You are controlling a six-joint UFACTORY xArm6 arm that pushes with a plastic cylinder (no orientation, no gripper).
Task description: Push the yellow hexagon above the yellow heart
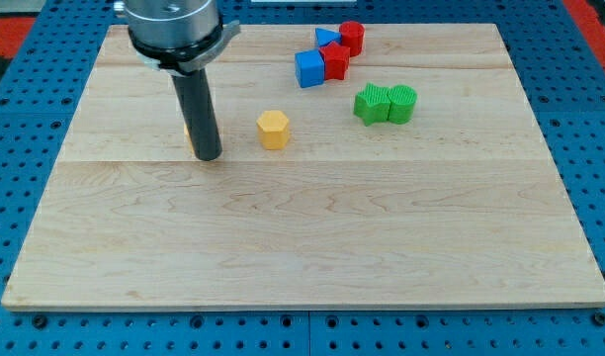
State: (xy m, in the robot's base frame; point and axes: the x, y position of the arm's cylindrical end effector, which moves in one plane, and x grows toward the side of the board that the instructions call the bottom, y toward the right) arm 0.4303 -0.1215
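My rod is standing upright over the worktop (302,287), my tip (208,156) resting left of the yellow hexagon (273,130), near it. A yellow sliver (189,133), perhaps the heart, is peeking from behind the rod. No pincer is fitted.

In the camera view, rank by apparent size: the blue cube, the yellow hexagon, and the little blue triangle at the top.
Largest to smallest as they look:
1. blue cube
2. yellow hexagon, close to the cube; it sits nearer the view's bottom, so this order is unsure
3. blue triangle, clearly smallest, though partly hidden behind red blocks
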